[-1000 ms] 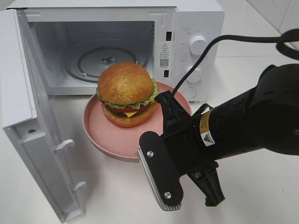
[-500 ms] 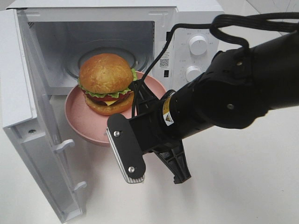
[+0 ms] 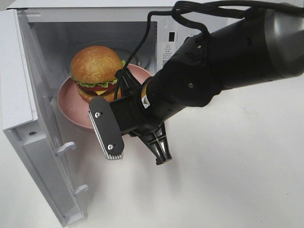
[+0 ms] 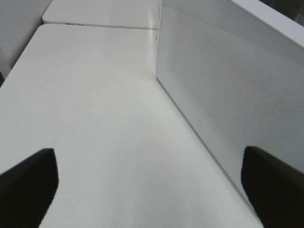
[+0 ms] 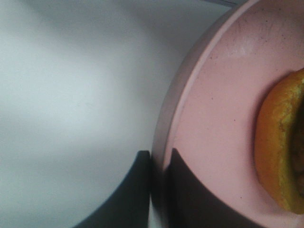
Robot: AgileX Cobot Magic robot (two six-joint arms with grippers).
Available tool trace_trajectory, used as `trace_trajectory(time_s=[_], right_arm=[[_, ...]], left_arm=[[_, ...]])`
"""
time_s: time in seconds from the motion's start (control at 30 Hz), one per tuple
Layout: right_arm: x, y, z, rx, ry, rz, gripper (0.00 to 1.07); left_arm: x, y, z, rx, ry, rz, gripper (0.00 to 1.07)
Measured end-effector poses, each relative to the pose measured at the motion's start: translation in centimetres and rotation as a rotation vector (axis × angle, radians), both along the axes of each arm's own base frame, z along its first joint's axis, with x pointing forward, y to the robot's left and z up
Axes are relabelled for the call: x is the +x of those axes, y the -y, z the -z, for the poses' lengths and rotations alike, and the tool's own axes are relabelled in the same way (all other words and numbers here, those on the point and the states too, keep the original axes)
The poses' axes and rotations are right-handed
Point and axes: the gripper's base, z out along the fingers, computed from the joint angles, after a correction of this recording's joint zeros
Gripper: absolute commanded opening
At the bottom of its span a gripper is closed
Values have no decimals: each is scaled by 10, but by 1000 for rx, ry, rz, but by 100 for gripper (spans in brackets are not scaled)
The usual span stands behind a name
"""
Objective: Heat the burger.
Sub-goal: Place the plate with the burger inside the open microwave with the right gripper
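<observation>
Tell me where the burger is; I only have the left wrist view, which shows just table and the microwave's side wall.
Observer: The burger sits on a pink plate at the microwave's open front, partly inside the cavity.
Operator: Is anything holding that plate?
Observer: Yes, the right gripper is shut on the plate's rim.
Operator: And the door?
Observer: The door stands wide open, swung out on the left side of the high view.

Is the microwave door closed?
No, the microwave door is swung wide open, with the burger on its pink plate at the opening.
</observation>
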Motion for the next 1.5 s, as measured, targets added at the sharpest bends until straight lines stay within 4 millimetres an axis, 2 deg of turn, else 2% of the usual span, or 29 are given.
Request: trace_trajectory(time_s=[0.03, 0.07, 0.23, 0.3, 0.7, 0.77, 0.97, 1.2, 1.5], right_arm=[[0, 0, 0, 0, 0, 0, 0], [9, 0, -1, -1, 4, 17, 0], [28, 1, -2, -22, -1, 59, 0], [31, -1, -2, -26, -3, 63, 0], [56, -22, 5, -48, -6, 78, 0], [65, -30, 8, -47, -2, 82, 0], [74, -36, 9, -47, 1, 90, 0], [93, -55, 8, -33, 17, 105, 0], [108, -65, 13, -6, 25, 134, 0]], left_arm=[[0, 0, 0, 0, 0, 0, 100], [0, 0, 0, 0, 0, 0, 100], [0, 0, 0, 0, 0, 0, 100], [0, 0, 0, 0, 0, 0, 100], [0, 0, 0, 0, 0, 0, 100], [0, 0, 0, 0, 0, 0, 100], [0, 0, 0, 0, 0, 0, 100], [0, 0, 0, 0, 0, 0, 100], [0, 0, 0, 0, 0, 0, 100]])
